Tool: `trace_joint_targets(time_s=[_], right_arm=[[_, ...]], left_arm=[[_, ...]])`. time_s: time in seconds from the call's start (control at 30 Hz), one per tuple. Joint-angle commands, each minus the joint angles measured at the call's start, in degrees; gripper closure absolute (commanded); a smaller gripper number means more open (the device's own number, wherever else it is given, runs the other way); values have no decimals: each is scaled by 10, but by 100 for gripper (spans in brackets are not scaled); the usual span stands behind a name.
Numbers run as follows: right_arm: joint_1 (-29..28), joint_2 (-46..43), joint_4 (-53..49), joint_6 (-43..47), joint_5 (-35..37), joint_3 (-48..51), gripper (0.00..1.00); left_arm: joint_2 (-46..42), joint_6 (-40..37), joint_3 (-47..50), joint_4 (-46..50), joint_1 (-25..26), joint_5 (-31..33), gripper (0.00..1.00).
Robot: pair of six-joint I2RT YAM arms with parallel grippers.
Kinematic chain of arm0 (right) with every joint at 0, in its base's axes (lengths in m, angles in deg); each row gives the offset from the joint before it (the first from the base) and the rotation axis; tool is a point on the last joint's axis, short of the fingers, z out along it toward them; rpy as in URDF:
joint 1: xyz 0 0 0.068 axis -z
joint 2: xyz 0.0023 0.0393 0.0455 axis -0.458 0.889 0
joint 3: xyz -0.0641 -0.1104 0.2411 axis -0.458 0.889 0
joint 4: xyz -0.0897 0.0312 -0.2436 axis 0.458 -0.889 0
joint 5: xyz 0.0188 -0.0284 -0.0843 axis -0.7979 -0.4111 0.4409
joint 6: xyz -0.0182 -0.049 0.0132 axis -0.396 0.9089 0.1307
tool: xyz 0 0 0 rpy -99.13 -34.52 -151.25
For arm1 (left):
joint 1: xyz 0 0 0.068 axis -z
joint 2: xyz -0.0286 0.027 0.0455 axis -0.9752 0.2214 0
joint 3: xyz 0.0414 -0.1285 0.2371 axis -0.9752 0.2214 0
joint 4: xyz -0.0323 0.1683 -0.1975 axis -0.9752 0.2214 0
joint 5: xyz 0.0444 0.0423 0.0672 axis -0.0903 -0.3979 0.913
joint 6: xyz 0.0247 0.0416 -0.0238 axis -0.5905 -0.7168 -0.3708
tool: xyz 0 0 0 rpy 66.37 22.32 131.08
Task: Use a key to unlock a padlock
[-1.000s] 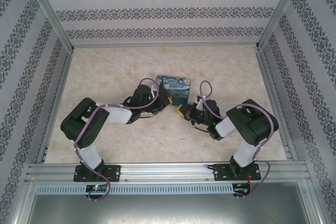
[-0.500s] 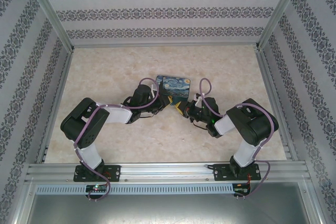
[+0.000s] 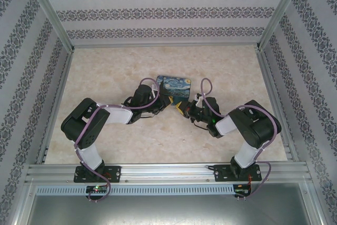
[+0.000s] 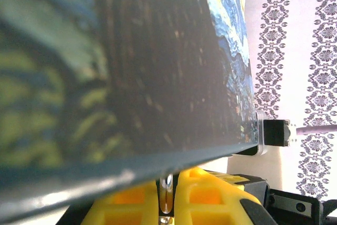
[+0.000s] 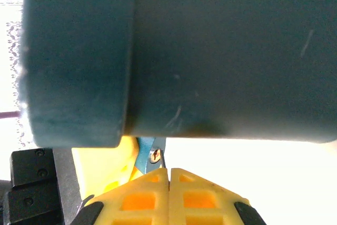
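One key (image 4: 166, 193): thin metal sliver with a bright edge, pinched in the narrow slot between the two yellow ribbed pads of the left claw (image 4: 168, 182), right under the lower edge of the tin (image 3: 176, 88). One tin: flat rectangle, rounded corners, blue swirl print, mid-counter. Left claw at its 7 o'clock. Right claw (image 5: 169, 174) at 5 o'clock, pads pressed together, small blue tab (image 5: 148, 153) at their tips. Open marbled counter (image 3: 105, 72) toward 12, 9 and 3 o'clock, patterned walls (image 3: 168, 14) beyond.

No legible text — labels, brands, numbers unreadable.
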Motion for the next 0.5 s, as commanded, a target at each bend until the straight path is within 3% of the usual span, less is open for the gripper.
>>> trace_joint_targets(time_s=[0.0,0.47], right_arm=[[-2,-21,15,3,2,-16,100],[2,-12,17,12,5,-20,100]], left_arm=[[7,-9,-18,-6,8,-10,100],[8,1,-17,-16,12,-16,100]])
